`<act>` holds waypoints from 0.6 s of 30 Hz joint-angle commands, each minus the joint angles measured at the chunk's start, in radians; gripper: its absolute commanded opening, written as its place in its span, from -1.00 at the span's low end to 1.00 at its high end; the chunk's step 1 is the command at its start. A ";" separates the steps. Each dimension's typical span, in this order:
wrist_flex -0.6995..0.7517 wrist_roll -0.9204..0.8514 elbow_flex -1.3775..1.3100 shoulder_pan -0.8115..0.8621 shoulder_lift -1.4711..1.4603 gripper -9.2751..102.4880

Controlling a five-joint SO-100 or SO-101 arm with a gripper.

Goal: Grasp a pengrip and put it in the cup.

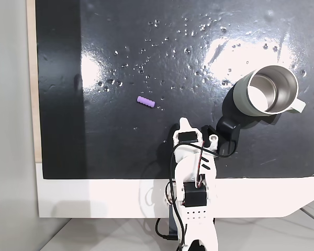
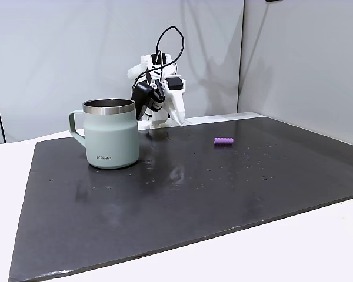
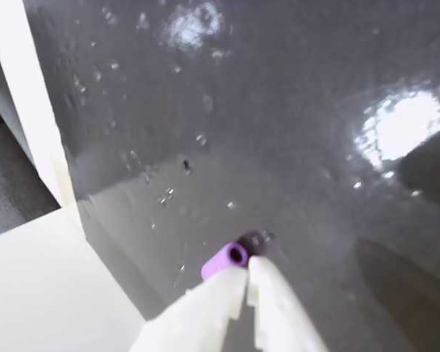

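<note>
Grey-green cup (image 2: pixel 112 136), "KURA" lettering

Tool (image 3: pixel 247 273) was seen entering from bottom edge, two white fingers (image 3: pixel 214 304) nearly together, narrow slit left between tips. Pengrip (image 3: pixel 225 262) was seen lying on dark glossy mat (image 3: pixel 279 132) just beyond tips, lilac, open end turned toward camera, hollow bore visible. Whether tips touched it could not be told. Mat was marked by small specks and bright light reflections at top and right. White desk (image 3: pixel 51 286) was seen at lower left, beside mat edge.
</note>
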 commanded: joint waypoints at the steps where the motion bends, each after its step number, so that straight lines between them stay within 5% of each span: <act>1: 0.029 0.000 -0.129 -0.028 -0.005 -0.83; 11: 0.081 0.144 -0.591 -0.064 -0.603 -0.82; 18: 0.107 0.374 -0.772 -0.141 -0.919 -0.57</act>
